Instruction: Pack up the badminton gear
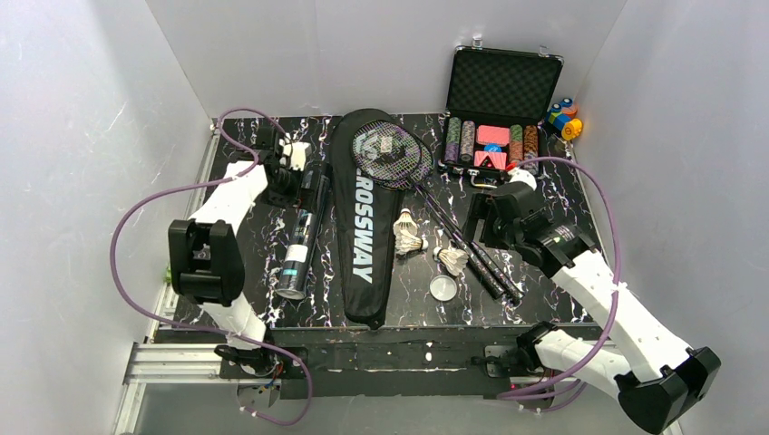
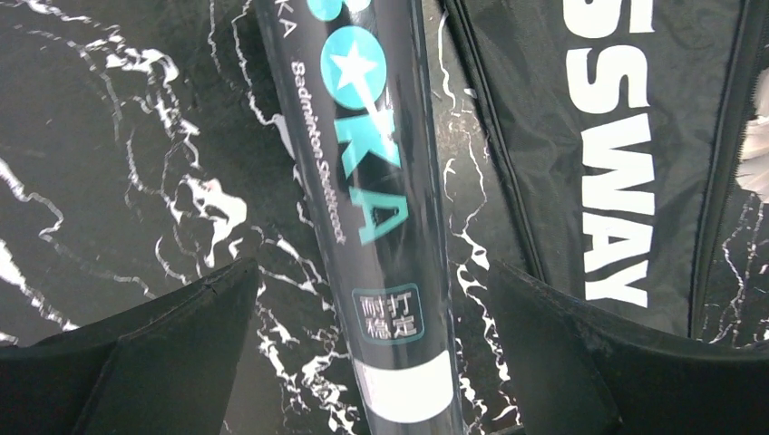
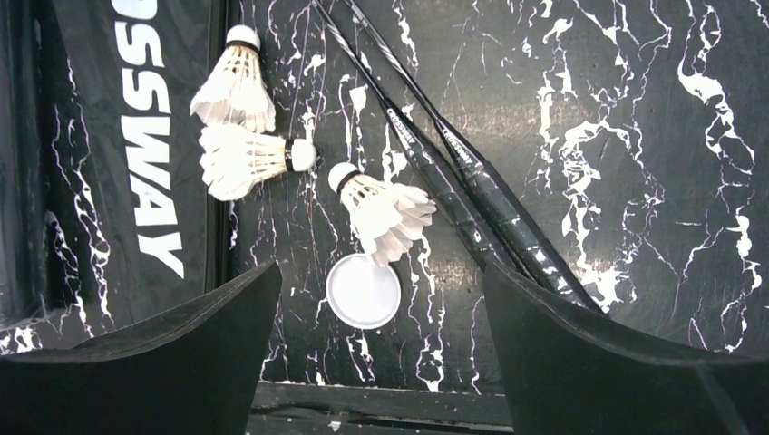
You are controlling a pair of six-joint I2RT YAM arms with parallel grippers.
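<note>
Packing looks barely started: the left hand (image 2: 372, 304) is held wide open right over the tube (image 2: 381, 181) lying mid-frame, the right hand (image 3: 381, 304) is spread likewise above the loose lid (image 3: 364, 290), with shuttlecocks (image 3: 385, 213) scattered upper left, so one probably needs to be pinched next.

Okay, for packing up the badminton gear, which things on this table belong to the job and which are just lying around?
Belongs to the job: two racquets, three shuttlecocks, tube, round lid, CROSSWAY bag.

Just lying about: poker chip case, coloured blocks.
</note>
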